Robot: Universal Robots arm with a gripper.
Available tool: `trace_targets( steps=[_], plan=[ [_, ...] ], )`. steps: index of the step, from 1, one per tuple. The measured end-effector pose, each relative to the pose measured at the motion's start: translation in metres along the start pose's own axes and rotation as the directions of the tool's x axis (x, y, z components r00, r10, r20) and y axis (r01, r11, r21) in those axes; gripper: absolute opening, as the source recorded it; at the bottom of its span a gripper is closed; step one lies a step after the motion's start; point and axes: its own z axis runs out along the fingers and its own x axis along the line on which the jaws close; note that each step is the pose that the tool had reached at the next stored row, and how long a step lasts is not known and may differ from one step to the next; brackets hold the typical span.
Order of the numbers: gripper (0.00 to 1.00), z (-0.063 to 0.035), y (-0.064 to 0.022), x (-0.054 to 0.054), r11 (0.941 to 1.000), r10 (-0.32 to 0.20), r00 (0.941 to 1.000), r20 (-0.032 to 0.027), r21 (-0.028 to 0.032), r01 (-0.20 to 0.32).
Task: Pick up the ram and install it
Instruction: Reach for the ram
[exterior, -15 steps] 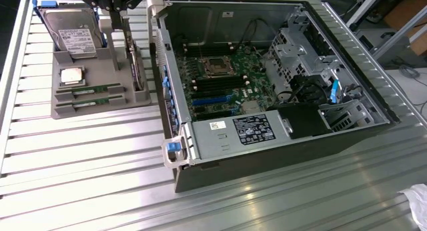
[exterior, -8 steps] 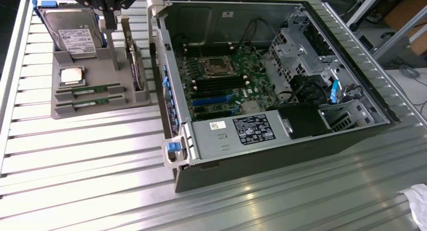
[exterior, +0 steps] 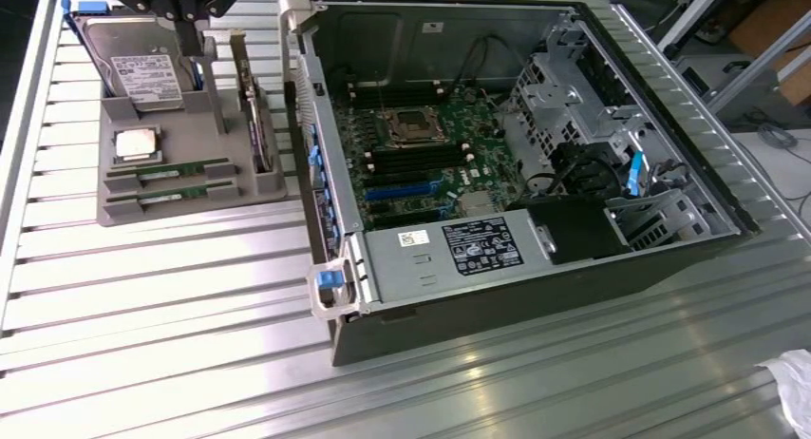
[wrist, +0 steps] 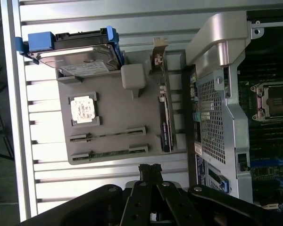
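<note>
Overhead, the gripper (wrist: 150,170) is seen shut and empty near the grey tray (wrist: 113,101), where the ram (wrist: 108,151) is slotted on edge. Pick-up is judged unstarted; parted fingers and alignment are called for.

**Gripper shut, hanging over the tray**

The gripper (exterior: 190,40) (wrist: 150,168) points down above the grey tray (exterior: 197,140), clear of it. Its two fingertips are pressed together with nothing between them. Black linkage bars fan out behind them toward the wrist.
</note>
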Motion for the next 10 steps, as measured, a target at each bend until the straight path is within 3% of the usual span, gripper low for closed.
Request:
trace_targets(
  steps=[7, 10],
  plan=[
    [0.11, -0.0005, -0.0012, 0.016, 1.0000, 0.000, 1.0000, -0.0001, 0.0001, 0.000],
    [0.11, -0.0005, -0.0012, 0.016, 1.0000, 0.000, 1.0000, 0.0000, 0.0000, 0.000]
  ],
)
